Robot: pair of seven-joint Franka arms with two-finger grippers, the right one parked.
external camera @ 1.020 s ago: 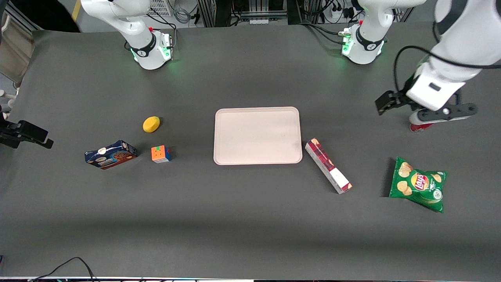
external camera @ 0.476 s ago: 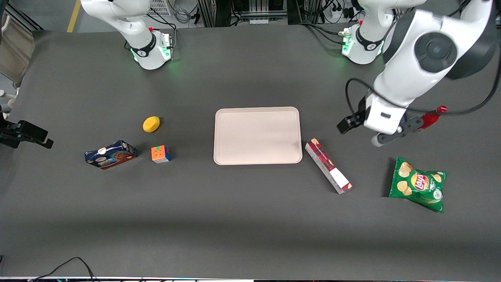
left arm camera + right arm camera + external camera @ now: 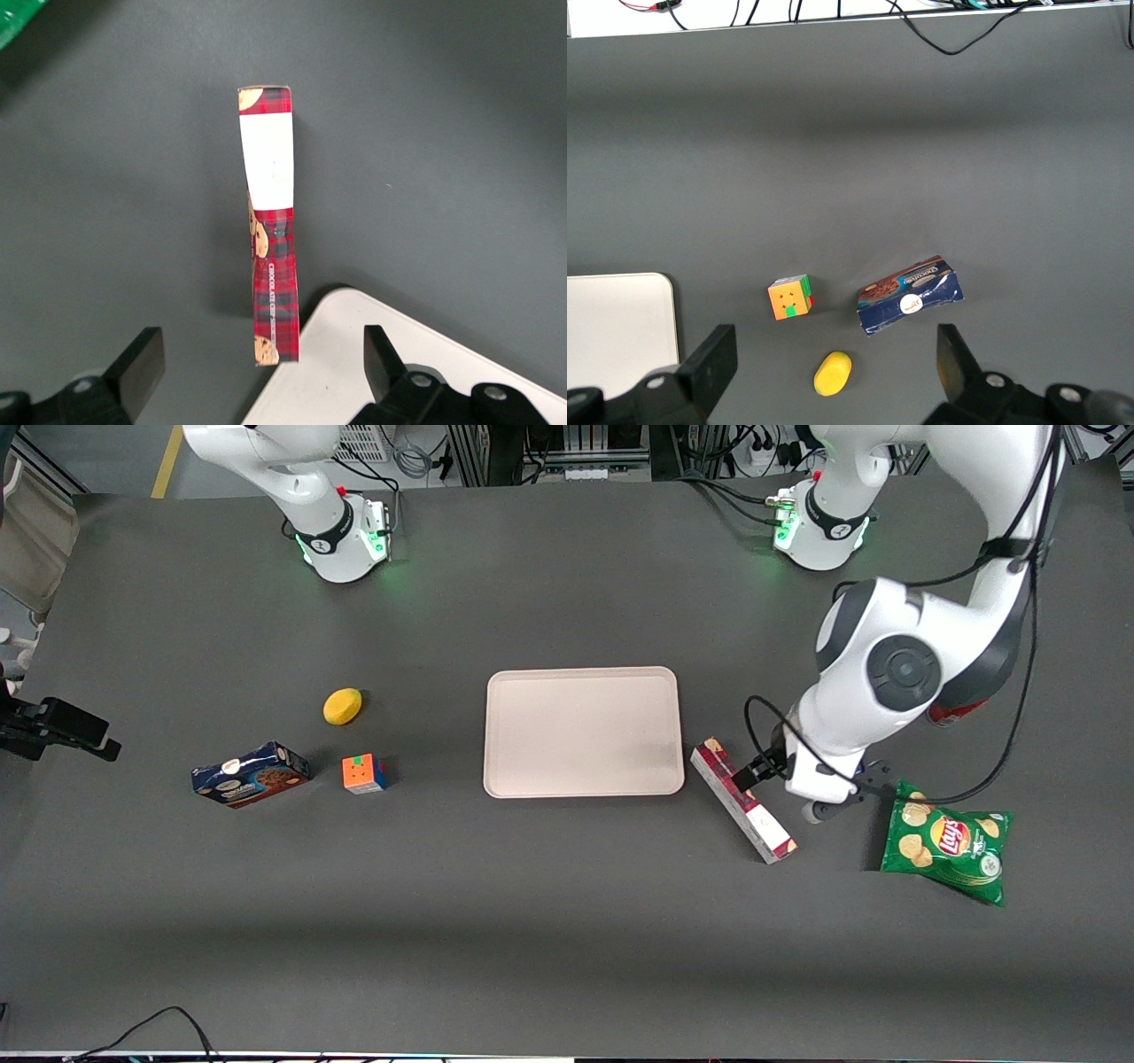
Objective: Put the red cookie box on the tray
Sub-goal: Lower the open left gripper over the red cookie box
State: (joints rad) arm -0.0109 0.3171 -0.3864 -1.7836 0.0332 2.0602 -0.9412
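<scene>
The red cookie box (image 3: 742,800) lies flat on the table beside the tray (image 3: 580,731), slanted, with its white section at the end nearer the front camera. In the left wrist view the box (image 3: 273,266) runs lengthwise away from the gripper, and a corner of the tray (image 3: 345,381) shows beside its plaid end. My left gripper (image 3: 797,788) hangs above the table beside the box, toward the working arm's end. Its gripper (image 3: 263,372) is open wide and empty, and the box's plaid end shows between the fingers (image 3: 142,367) but below them, untouched.
A green chip bag (image 3: 946,843) lies close beside the arm, and its corner shows in the left wrist view (image 3: 18,13). A red bottle (image 3: 952,713) is mostly hidden by the arm. A yellow lemon (image 3: 342,706), a colour cube (image 3: 364,773) and a blue cookie box (image 3: 251,774) lie toward the parked arm's end.
The left arm has swung in from the working arm's end of the table toward the red cookie box and nearer the front camera. The box and tray have not moved.
</scene>
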